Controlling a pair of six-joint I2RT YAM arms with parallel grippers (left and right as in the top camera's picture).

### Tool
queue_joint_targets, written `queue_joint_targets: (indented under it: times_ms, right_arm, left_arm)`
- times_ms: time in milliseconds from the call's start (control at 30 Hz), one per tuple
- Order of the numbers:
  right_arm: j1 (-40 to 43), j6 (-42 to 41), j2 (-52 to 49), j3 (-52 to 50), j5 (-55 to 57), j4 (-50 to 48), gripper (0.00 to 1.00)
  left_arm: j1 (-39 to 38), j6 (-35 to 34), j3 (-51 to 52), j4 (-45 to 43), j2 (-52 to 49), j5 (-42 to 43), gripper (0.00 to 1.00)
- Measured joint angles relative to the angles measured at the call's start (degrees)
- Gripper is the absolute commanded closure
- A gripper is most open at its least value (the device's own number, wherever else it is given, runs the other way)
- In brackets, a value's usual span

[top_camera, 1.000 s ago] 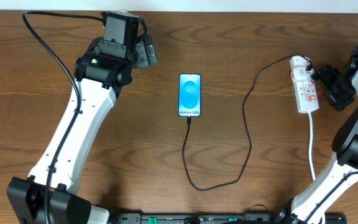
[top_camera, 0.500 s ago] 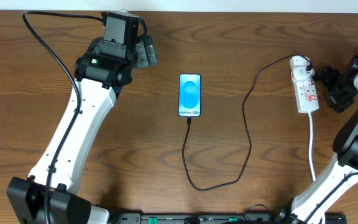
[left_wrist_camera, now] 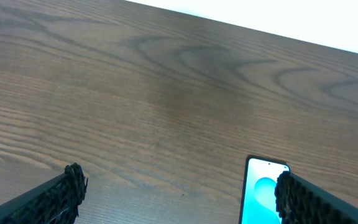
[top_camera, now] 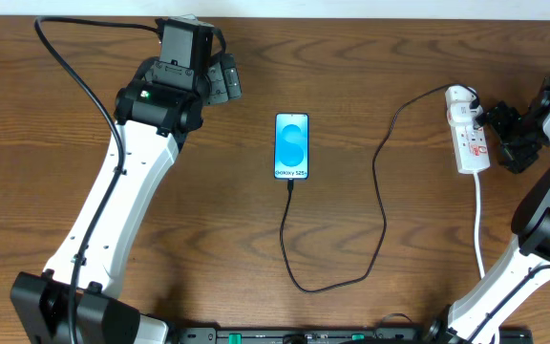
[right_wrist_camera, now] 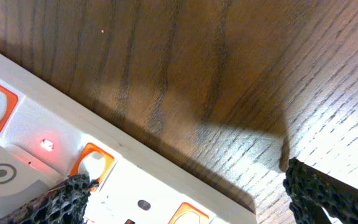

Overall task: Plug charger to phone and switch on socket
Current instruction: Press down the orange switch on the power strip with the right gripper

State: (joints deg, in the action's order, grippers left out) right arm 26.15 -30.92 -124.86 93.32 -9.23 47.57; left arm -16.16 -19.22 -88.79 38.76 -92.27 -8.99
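Left-wrist view — phone [left_wrist_camera: 263, 193] half offscreen

1. L arm [top_camera: 113, 201] reaches fwd, wrist turned rightward; L gripper [left_wrist_camera: 179, 186] jaws spread wide, empty.
2. R arm [top_camera: 542, 215] folded at far right, wrist pointing leftward; R gripper [right_wrist_camera: 188, 180] jaws wide apart, empty.

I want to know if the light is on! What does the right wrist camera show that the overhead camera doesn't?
Only right wrist: a small red light glowing on the socket. Only overhead: the phone, the charger cable and the left arm. Both: the socket, the wooden table and the open right gripper.
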Motion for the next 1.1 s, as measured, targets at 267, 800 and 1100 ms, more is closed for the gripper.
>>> queue_joint_targets:
  times_ms: [267, 800, 1100]
  right_arm:
    - [0.02, 0.2, 0.04, 0.0, -1.68, 2.38, 0.01]
    - [1.77, 0.55, 21.27, -1.57, 1.77, 19.28, 0.01]
    - [-3.04, 4.17, 43.98, -16.55, 2.64, 17.4, 0.01]
  left_arm:
    - [0.0, 0.0, 0.0, 0.0, 0.0, 0.0, 0.01]
    - [0.0, 0.0, 0.0, 0.0, 0.0, 0.0, 0.01]
    - [0.0, 0.0, 0.0, 0.02, 0.0, -0.02, 0.01]
